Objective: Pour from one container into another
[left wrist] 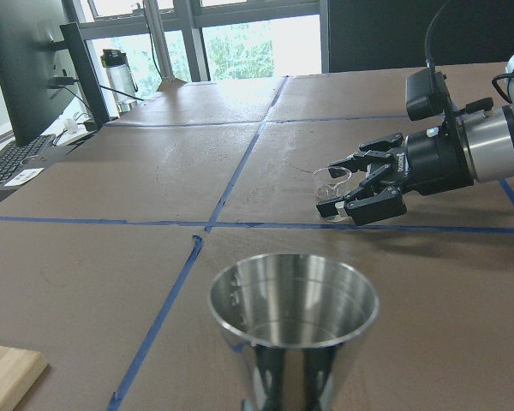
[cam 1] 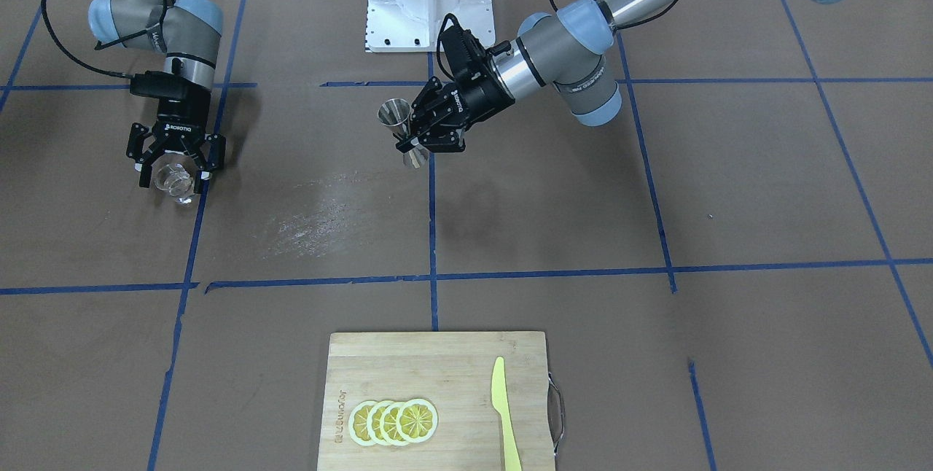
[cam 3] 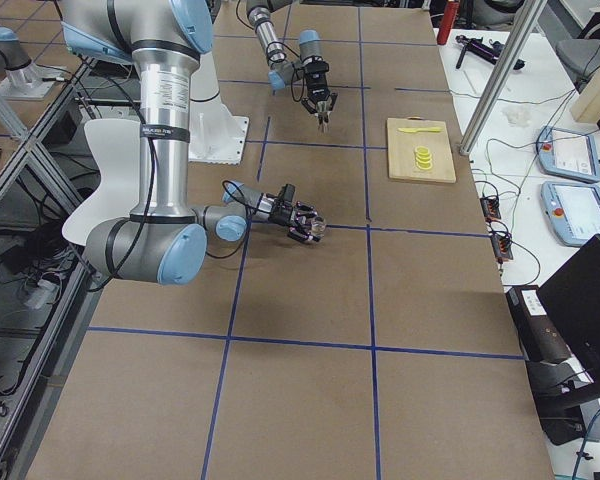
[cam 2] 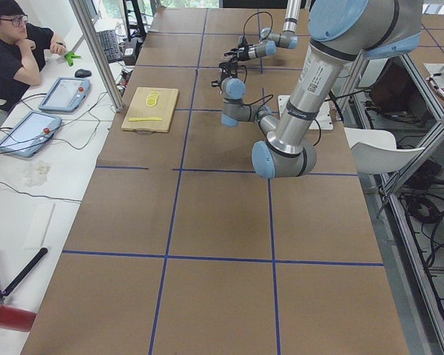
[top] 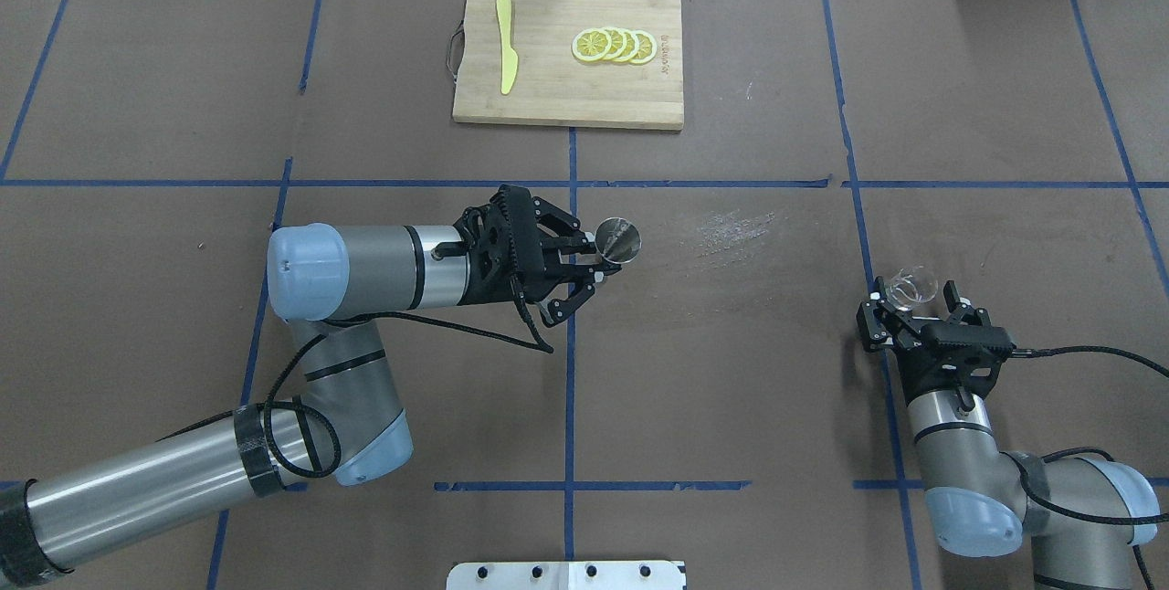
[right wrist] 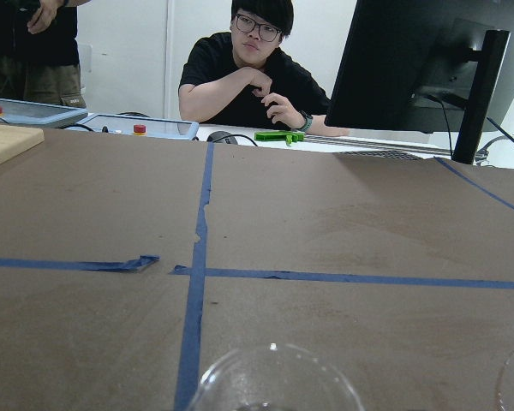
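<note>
Counting two grippers, left gripper [top: 603,259] and right gripper [top: 913,298]; one jigger [top: 618,239]; one glass cup [top: 913,282]; one cutting board [top: 566,101]; one yellow knife [top: 505,56]; four lemon slices [top: 614,45].

Noting the jigger as silver steel, hourglass-shaped, with a wide mouth and a shiny inside; contents not discernible. Finding it clamped at the narrow waist in the left jaws, raised off the worktop [top: 731,371] near the centre tape line, slightly tilted.

Noting the glass cup as small, clear and rounded. Finding it between the open right jaws, low at the right of the overhead view, well apart from the jigger; not managing to tell whether resting on the worktop.

Recording the cutting board at the far edge, carrying the knife on its left and the overlapping slices on its right.
</note>
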Robot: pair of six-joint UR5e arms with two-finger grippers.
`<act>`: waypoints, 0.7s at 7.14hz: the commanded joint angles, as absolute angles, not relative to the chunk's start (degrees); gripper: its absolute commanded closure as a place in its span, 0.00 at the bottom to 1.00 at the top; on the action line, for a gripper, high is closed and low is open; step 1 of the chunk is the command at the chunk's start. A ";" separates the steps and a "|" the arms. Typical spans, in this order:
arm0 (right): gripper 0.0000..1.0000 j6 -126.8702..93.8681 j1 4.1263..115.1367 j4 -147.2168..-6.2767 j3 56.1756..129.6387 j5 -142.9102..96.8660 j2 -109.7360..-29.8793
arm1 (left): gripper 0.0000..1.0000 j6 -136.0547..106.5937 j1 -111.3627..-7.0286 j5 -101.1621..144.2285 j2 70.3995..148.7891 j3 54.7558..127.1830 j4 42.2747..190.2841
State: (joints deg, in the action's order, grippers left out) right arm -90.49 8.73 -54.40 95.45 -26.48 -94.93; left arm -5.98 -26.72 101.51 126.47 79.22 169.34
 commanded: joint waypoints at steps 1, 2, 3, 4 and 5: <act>0.23 -90.53 8.44 -54.40 94.75 -26.46 -94.83 | 1.00 -5.98 -26.72 101.51 126.47 79.19 169.97; 0.32 -90.53 8.44 -54.40 94.66 -26.46 -94.83 | 1.00 -5.98 -26.72 101.51 126.47 79.19 169.98; 0.34 -90.53 8.35 -54.40 94.48 -26.46 -94.83 | 1.00 -5.98 -26.72 101.51 126.47 79.19 170.07; 0.34 -90.53 8.18 -54.40 94.40 -26.46 -94.83 | 1.00 -5.98 -26.72 101.51 126.39 79.19 170.07; 0.34 -90.53 8.17 -54.40 94.39 -26.28 -94.92 | 1.00 -5.98 -26.72 101.51 126.39 79.19 170.07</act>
